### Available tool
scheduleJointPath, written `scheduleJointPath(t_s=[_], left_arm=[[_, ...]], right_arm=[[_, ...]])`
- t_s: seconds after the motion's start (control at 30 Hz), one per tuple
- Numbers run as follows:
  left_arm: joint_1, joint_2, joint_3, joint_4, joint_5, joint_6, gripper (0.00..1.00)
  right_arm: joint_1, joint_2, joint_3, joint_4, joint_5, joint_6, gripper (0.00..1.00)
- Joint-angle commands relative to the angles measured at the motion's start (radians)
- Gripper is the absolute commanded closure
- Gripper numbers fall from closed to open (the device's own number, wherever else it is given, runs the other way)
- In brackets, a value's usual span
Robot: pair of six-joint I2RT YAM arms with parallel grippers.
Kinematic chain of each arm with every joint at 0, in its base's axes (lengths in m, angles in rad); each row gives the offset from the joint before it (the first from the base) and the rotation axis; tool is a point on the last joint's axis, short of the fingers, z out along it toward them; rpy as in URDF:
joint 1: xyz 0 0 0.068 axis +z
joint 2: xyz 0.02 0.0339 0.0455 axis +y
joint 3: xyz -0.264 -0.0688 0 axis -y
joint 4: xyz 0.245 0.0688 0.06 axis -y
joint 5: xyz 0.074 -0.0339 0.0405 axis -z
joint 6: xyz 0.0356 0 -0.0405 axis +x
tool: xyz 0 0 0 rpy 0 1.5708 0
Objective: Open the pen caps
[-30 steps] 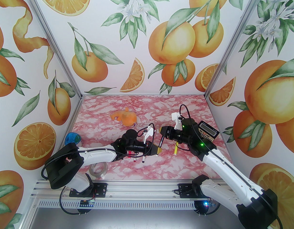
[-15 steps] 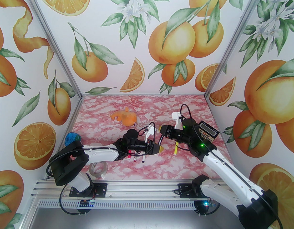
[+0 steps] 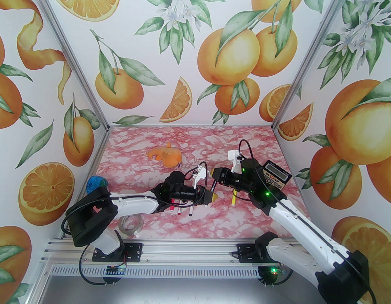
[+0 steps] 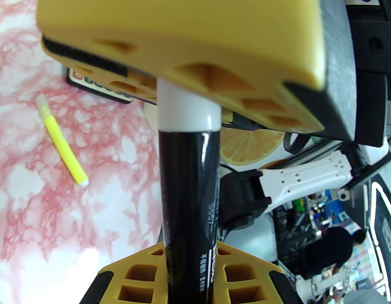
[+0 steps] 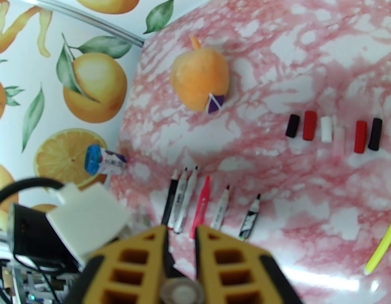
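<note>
- Left wrist view: a black pen point(image 4: 189, 182) with a white cap point(image 4: 186, 106) is held between the two arms, above the table point(image 4: 30, 169).
- The left gripper point(image 4: 190, 252) is clamped on the barrel; the right gripper point(image 5: 181, 233) grips the white cap.
- Right wrist view: loose pen caps point(image 5: 309, 125) lie in a row on the table, uncapped pens point(image 5: 200, 207) nearby.

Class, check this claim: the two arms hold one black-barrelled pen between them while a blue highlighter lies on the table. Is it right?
Not quite: the highlighter is yellow, not blue, as the left wrist view shows. The rest stands: the left fingers and right fingers grip one black-barrelled pen between them, and the highlighter lies on the table.
</note>
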Motion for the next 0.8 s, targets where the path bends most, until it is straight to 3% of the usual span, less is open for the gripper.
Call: scheduleJointPath(t_s=[0.0, 0.17, 0.27, 0.77], left_arm=[[-0.008, -0.03, 0.045, -0.14, -0.054, 0.062, 0.91], [-0.045, -0.06, 0.092, -0.333, -0.148, 0.17, 0.93], [-0.053, -0.063, 0.085, -0.338, -0.159, 0.179, 0.94], [-0.088, -0.04, 0.081, -0.327, -0.139, 0.222, 0.96]], right_arm=[[0.012, -0.032, -0.008, 0.007, 0.067, -0.009, 0.89], [0.008, -0.058, 0.017, -0.056, 0.193, -0.008, 0.9], [0.003, -0.059, 0.035, -0.065, 0.225, -0.001, 0.91], [-0.126, -0.062, 0.082, -0.003, 0.174, -0.011, 0.92]])
